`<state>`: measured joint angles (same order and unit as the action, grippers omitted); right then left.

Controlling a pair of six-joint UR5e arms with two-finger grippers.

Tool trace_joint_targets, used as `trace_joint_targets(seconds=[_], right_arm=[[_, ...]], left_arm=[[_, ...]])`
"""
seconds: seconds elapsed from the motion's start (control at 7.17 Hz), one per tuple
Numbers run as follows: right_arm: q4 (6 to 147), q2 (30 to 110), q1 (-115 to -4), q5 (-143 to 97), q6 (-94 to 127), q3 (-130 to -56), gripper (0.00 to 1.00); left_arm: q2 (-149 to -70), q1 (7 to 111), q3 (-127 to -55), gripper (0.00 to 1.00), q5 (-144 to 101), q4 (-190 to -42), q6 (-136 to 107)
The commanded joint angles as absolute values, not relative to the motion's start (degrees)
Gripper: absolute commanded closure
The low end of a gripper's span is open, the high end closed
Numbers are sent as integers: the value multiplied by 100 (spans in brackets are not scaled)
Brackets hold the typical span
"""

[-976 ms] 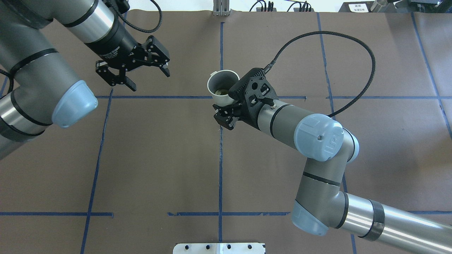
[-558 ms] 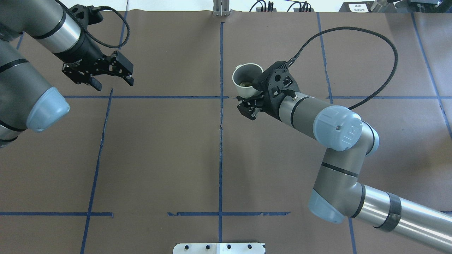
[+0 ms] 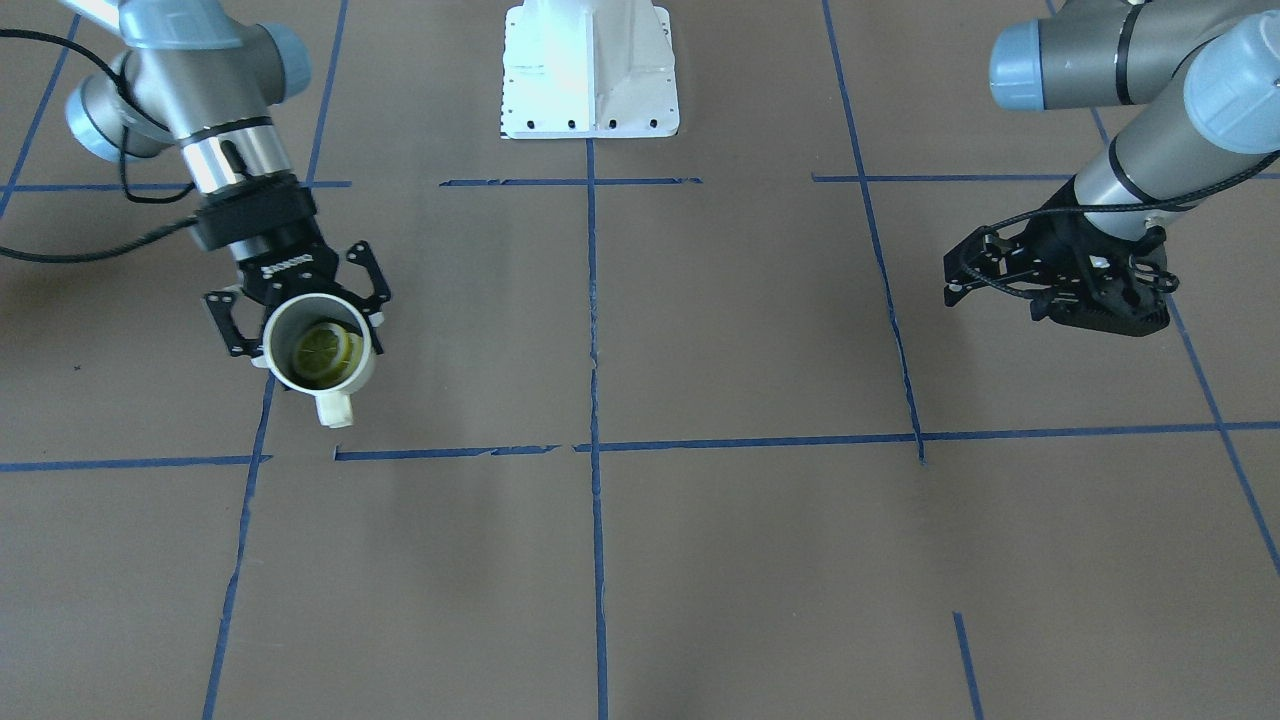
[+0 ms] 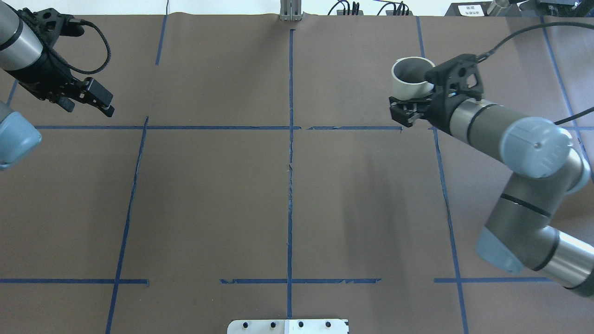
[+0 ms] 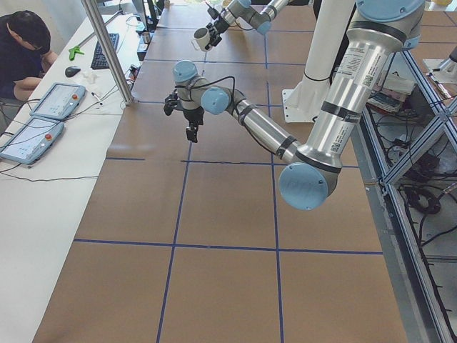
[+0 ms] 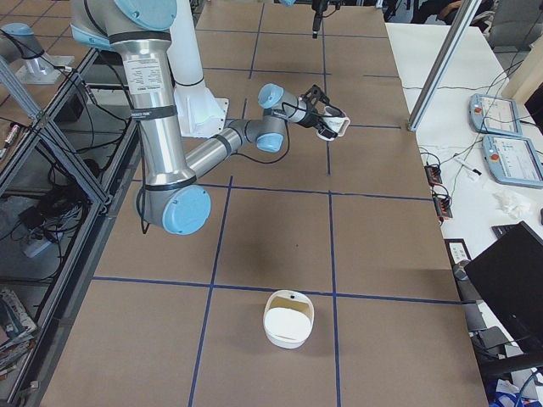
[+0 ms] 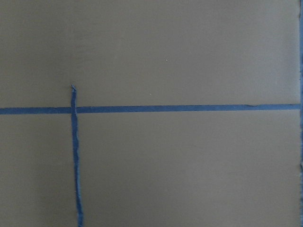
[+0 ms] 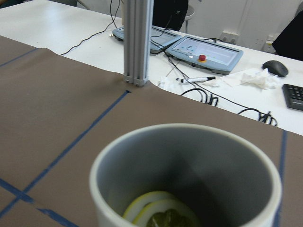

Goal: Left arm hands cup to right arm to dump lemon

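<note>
Cup's with the right arm (image 4: 482, 125) now: the right tool (image 3: 305, 335) is pinching the white mug (image 4: 410, 88) by its body, one finger on each side of the cup. The mug rides mouth-up, looks lifted clear of the bench (image 4: 232, 185), and sits out over the robot's right half, its handle pointing away from the robot.

Look inside and there it is: the lemon (image 3: 325, 350), yellow-green slices lying on the grey bottom. The right wrist view catches them too, low in the mug. Nothing spilled on the brown paper that I can see.

Over on the far side, the left arm (image 4: 18, 46) is well apart from all this, its tool (image 4: 88, 103) spread and holding nothing; its wrist camera shows only bare paper and blue tape.

So the score: the hand-over reads as done, the dump is not. What's left, by my reckoning, is to carry the mug to the drop spot and tip it. A white bowl (image 6: 288, 337) sits towards the bench's right end, well away from the mug; that could be the target, though I can't be sure.
</note>
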<state>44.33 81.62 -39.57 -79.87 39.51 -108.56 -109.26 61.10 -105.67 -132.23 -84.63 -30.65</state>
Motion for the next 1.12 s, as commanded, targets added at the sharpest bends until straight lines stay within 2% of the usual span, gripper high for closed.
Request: trace_joint_targets(seconds=[0.0, 0.28, 0.42, 0.7, 0.84, 0.98], right_arm=[[3872, 9452, -4393, -8059, 4034, -11320, 95], [2387, 10682, -5137, -8951, 4052, -11259, 96], [1520, 11096, -5437, -9139, 4226, -10989, 97], [-859, 11180, -5790, -9255, 4921, -9290, 98], [-1462, 11180, -6010, -9272, 4931, -8646, 99], [-1877, 11171, -6142, -9281, 5314, -8300, 100]], left_arm=[[-10846, 6161, -10564, 0, -13219, -8464, -2944], [-10837, 6152, -10565, 0, -13219, -8464, -2944], [-10837, 6152, -10564, 0, -13219, -8464, -2944], [-10837, 6152, -10573, 0, -13219, -8473, -2944], [-10837, 6152, -10582, 0, -13219, -8473, -2953], [-10837, 6152, -10626, 0, -13210, -8473, -2988]])
